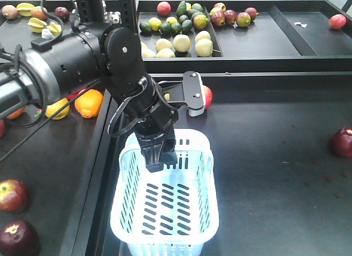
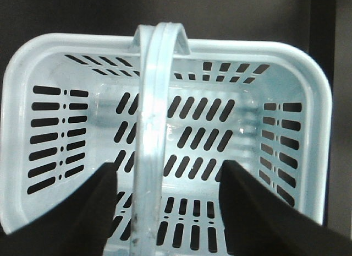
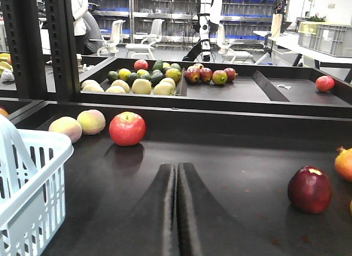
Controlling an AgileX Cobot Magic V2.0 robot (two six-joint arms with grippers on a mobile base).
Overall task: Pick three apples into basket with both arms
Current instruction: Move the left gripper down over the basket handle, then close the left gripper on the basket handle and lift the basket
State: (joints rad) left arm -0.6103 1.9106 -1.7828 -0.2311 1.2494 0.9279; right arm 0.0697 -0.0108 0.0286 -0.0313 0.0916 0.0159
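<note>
Your basket [image 1: 165,240] sits empty in front of the robot, so you're at the start: no apple is in yet. Your left gripper [image 2: 168,168] hangs over it, jaws apart on either side of the thin handle [image 2: 151,102], gripping nothing. Your right gripper [image 3: 177,176] is pressed closed and empty. A dark apple [image 3: 309,189] lies ahead to its right, so I'd open first, then reach. The apple looks smooth, round and glossy; the basket is pale slotted plastic with a rolled rim
</note>
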